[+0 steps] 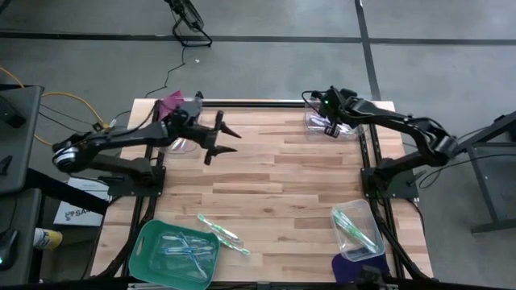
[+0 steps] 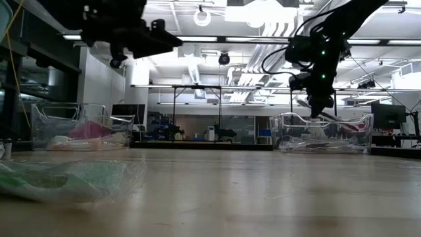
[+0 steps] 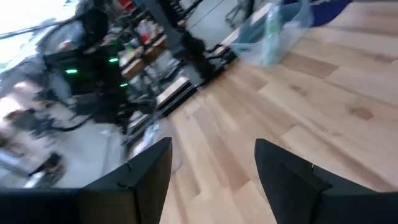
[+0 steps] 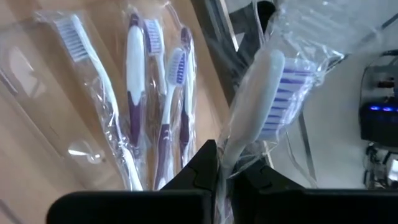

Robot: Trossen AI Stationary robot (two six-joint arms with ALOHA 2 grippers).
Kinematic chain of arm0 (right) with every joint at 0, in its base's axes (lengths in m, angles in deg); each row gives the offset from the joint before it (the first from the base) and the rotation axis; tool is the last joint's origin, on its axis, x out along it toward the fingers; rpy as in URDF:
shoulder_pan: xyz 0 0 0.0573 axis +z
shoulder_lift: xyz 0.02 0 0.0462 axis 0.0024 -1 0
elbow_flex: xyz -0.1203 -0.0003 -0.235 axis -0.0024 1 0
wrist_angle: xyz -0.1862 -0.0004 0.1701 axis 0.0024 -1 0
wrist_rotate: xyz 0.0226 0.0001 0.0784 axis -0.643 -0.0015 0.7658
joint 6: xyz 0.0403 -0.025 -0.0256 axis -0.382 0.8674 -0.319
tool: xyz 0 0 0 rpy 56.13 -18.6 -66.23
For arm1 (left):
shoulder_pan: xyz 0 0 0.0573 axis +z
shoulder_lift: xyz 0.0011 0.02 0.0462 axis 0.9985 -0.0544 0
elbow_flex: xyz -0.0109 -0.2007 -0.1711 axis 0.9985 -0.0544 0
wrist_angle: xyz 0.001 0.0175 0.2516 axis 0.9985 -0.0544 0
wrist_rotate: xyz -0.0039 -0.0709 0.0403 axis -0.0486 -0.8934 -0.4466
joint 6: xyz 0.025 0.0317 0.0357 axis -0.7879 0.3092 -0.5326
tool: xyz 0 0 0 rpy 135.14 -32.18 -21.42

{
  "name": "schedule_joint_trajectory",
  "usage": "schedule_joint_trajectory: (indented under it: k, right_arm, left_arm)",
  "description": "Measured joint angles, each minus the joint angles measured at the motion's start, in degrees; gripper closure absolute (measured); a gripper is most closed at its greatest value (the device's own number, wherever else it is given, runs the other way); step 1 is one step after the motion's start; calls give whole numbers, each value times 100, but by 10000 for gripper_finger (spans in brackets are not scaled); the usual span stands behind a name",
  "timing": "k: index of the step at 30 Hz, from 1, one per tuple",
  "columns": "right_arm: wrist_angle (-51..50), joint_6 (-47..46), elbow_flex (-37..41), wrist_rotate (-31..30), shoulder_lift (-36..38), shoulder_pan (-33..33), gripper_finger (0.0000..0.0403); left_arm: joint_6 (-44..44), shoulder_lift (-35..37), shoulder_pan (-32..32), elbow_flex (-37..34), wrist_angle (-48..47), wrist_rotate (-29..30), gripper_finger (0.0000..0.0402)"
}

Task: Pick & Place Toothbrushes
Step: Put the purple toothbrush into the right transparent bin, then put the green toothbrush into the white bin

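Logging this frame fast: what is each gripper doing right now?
Left gripper: open, holding nothing, above the table.
Right gripper: shut on a wrapped purple toothbrush, over the clear bin.

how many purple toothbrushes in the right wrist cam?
6: one wrapped toothbrush pinched in the right gripper; five more purple toothbrushes lying in the clear bin beneath. Others may be hidden.

Wrapped toothbrush (image 4: 258, 99): handle hidden between closed right gripper (image 4: 219, 177) fingers. Wrapped green toothbrushes on the table: blurred, indistinct in low view.
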State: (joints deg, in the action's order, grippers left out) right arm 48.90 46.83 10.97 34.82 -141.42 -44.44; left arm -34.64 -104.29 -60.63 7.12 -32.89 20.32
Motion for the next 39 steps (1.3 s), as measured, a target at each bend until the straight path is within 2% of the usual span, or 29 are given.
schedule_joint_trajectory:
  k: [2, 10, 20, 24, 28, 35, 39]
  right_arm:
    - [-1, -3, 0, -62, -53, 3, 382]
    - [-10, -241, 0, -61, -49, 5, 335]
    - [-170, -898, 0, -75, 110, 172, 260]
    - [-218, -1277, 0, 153, 382, 203, 228]
    - [-263, -1599, 0, 770, 829, 211, 203]
    - [-614, -2357, 0, 2981, 1644, 382, 198]
    - [-770, -2658, 29, 3744, 1992, 748, 203]
  left_arm:
    - [-2, 317, -2, -173, 2, 186, 178]
    - [39, 1171, -2, -537, -2, 245, 178]
    - [55, 1230, -2, -612, -103, 284, 178]
    - [55, 1230, -2, -612, -103, 282, 178]
    - [59, 1230, -2, -612, -108, 282, 178]
    - [117, 1226, -2, -612, -351, 283, 178]
    - [320, 1225, -2, -612, -727, 376, 178]
